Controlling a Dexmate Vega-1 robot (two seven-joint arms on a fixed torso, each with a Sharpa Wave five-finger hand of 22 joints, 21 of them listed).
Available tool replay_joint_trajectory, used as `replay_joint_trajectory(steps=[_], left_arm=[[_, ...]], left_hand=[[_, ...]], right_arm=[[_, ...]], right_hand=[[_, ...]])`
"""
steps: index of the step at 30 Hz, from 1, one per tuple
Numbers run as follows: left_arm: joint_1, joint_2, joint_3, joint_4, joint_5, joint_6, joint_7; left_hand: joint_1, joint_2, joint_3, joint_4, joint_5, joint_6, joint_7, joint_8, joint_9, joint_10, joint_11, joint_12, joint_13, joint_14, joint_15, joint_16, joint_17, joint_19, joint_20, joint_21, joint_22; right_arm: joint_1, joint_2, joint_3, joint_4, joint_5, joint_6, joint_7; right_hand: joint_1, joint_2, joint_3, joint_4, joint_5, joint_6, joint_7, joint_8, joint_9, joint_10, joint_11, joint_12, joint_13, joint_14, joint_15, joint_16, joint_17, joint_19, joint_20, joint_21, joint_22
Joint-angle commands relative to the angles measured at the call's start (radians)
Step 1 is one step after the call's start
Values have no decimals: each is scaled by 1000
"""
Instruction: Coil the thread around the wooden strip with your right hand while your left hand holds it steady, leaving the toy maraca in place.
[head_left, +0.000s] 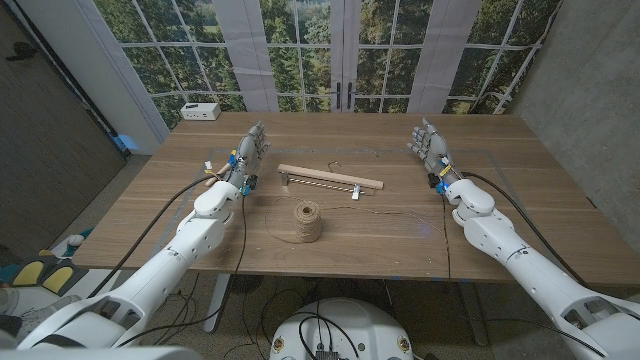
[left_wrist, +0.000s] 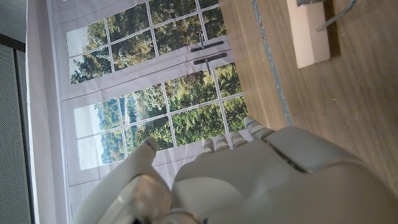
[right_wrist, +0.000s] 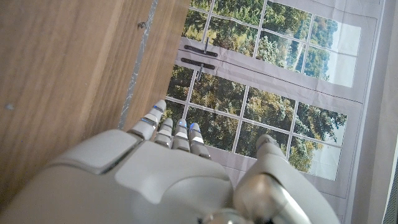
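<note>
A pale wooden strip (head_left: 330, 177) lies across the middle of the table, and its end (left_wrist: 309, 34) shows in the left wrist view. In front of it stands a spool of tan thread (head_left: 308, 221), with a loose strand (head_left: 400, 215) running off to the right over the tabletop. My left hand (head_left: 247, 153) is held edge-down in the air to the left of the strip, fingers apart, holding nothing. My right hand (head_left: 429, 146) is held the same way to the right of the strip, open and apart from it. The palms of both hands (left_wrist: 249, 180) (right_wrist: 161, 180) show in the wrist views.
A white box (head_left: 201, 111) sits at the table's far left corner. A small metal piece (head_left: 358, 192) lies just in front of the strip. Tall windows (head_left: 330, 45) stand behind the table (head_left: 520, 180). Cables (head_left: 170, 215) run along both arms.
</note>
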Motion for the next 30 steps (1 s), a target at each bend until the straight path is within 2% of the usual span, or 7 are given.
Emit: replay_joint_trajectory(steps=[1,3,4,18,23,26,30], left_arm=[[-28,-34,8,80,73,-121,35],[-38,-45,8,109,90,-167,34],[-35,-42,11,101,119,-169,70],[-37,54,48,-18,340,-82,226],[-46,78,56,-44,376,-52,235],[-56,91,61,-45,357,-48,186],[-50,136,64,-113,405,21,210]], left_hand=[[10,-22,-30,-35,2,-84,-34,10,6,-82,-17,11,3,-69,5,12,2,18,54,0,3],[14,-29,-36,-44,4,-49,-45,15,6,-57,-24,16,3,-21,39,20,3,27,104,-1,5],[19,-31,-39,-50,6,-16,-66,19,7,-32,-2,21,4,10,58,22,4,53,123,6,7],[82,-40,-31,-116,-5,85,-103,23,9,71,23,39,9,128,86,25,5,125,151,22,12],[103,-40,-25,-135,-10,87,-103,21,9,78,26,39,9,137,92,23,5,131,153,22,12],[144,-40,-14,-174,-23,124,-87,27,10,122,44,48,11,156,83,19,5,149,105,25,13],[156,-39,-12,-186,-28,141,-75,28,10,132,53,48,11,169,81,20,5,154,97,26,14]], right_arm=[[9,13,-2,27,3,9,7],[12,15,-3,36,3,13,13],[13,16,-4,40,3,14,13],[29,19,-9,61,-4,26,31],[31,17,-10,59,-7,28,34],[31,17,-10,58,-5,27,36],[32,7,-16,53,-22,26,32]], right_hand=[[15,1,9,-3,7,-1,6,5,5,1,2,7,5,-2,7,3,0,9,1,4,5],[16,2,10,-4,7,-1,5,5,5,2,3,7,5,-2,7,2,0,9,0,4,4],[17,2,10,-5,7,-1,5,5,5,3,3,7,5,-2,7,2,0,9,0,4,4],[28,4,14,-14,8,1,3,7,4,5,5,7,5,-2,8,0,-4,12,-3,4,4],[32,4,15,-17,8,1,3,8,4,6,7,6,5,-1,8,0,-5,13,-5,4,4],[34,4,16,-19,8,1,1,8,4,8,7,7,5,-2,10,-1,-6,13,-5,4,4],[37,4,17,-22,8,1,-1,8,4,7,7,6,5,-4,9,-3,-7,11,-5,2,4]])
